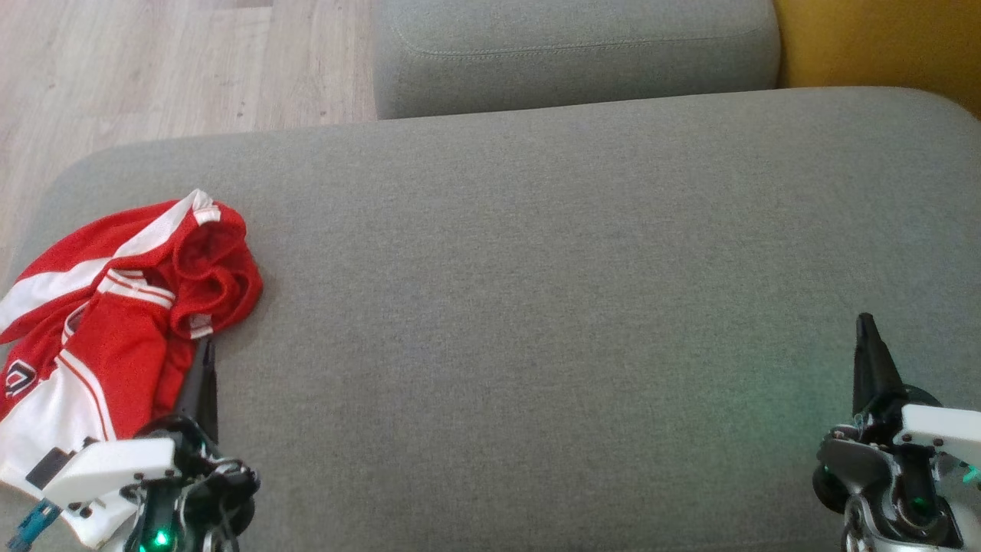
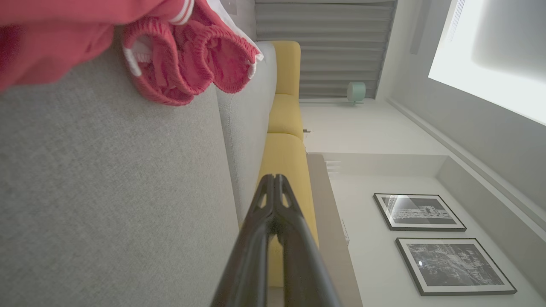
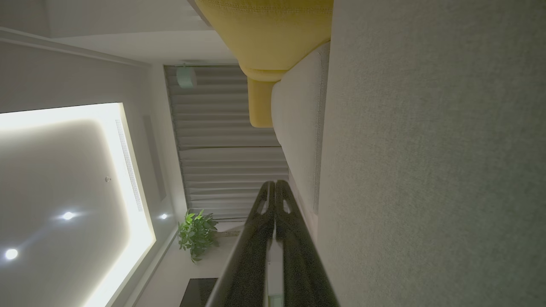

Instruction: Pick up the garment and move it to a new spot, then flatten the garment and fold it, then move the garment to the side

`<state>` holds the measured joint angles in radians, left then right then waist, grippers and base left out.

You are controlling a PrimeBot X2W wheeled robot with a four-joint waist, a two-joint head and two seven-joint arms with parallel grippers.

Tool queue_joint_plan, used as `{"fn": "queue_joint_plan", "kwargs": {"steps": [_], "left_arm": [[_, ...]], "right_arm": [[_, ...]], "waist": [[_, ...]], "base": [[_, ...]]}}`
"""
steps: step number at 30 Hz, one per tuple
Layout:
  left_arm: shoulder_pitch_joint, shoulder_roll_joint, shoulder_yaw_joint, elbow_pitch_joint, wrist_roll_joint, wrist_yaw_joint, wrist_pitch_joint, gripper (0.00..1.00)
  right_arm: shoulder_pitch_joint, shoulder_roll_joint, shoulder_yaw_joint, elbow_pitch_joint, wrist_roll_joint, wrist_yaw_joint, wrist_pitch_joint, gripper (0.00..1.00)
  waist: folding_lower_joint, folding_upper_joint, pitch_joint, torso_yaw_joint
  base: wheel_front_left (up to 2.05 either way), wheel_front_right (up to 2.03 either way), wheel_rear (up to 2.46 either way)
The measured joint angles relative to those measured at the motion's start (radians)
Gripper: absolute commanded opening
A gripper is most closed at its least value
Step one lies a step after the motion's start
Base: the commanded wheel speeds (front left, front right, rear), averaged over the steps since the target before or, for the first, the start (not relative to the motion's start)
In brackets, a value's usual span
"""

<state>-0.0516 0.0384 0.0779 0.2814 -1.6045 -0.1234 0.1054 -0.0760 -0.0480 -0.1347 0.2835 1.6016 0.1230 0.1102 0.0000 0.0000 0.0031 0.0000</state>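
A crumpled red and white garment (image 1: 115, 307) lies at the left end of the grey cushion (image 1: 536, 291). My left gripper (image 1: 205, 349) is shut, its tips just beside the garment's right edge, nothing held. In the left wrist view the garment (image 2: 183, 55) bunches at the upper left, apart from the closed left gripper (image 2: 274, 177). Far off at the lower right, my right gripper (image 1: 866, 322) is shut and empty above bare cushion. The right wrist view shows the right gripper (image 3: 275, 183) with its fingers pressed together beside the cushion (image 3: 426, 170).
A second grey cushion (image 1: 575, 54) sits behind the first, with a yellow one (image 1: 881, 46) at the back right. Wooden floor (image 1: 153, 69) lies beyond the cushion's left and far edges. The cushion's middle and right are bare fabric.
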Motion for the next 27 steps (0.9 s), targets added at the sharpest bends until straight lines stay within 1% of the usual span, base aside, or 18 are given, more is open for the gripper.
{"fn": "queue_joint_plan", "kwargs": {"steps": [14, 15, 20, 27], "left_arm": [[0.000, 0.000, 0.000, 0.000, 0.000, 0.000, 0.000, 0.00], [0.000, 0.000, 0.000, 0.000, 0.000, 0.000, 0.000, 1.00], [0.050, -0.013, -0.004, 0.061, 0.000, 0.003, -0.002, 1.00], [0.058, -0.013, -0.012, 0.056, 0.002, 0.005, -0.022, 1.00]], "right_arm": [[0.000, 0.000, 0.000, 0.000, 0.000, 0.000, 0.000, 0.00], [0.000, 0.000, 0.000, 0.000, 0.000, 0.000, 0.000, 1.00], [0.040, 0.003, 0.003, 0.060, 0.000, 0.000, -0.001, 1.00], [0.047, 0.003, 0.027, 0.044, -0.001, 0.000, -0.015, 1.00]], "waist": [[0.0000, 0.0000, 0.000, 0.000], [0.0000, 0.0000, 0.000, 0.000], [0.0000, 0.0000, 0.000, 0.000], [0.0000, 0.0000, -0.001, 0.000]], "base": [[0.00, 0.00, 0.00], [0.00, 0.00, 0.00], [0.00, 0.00, 0.00], [0.00, 0.00, 0.00]]}}
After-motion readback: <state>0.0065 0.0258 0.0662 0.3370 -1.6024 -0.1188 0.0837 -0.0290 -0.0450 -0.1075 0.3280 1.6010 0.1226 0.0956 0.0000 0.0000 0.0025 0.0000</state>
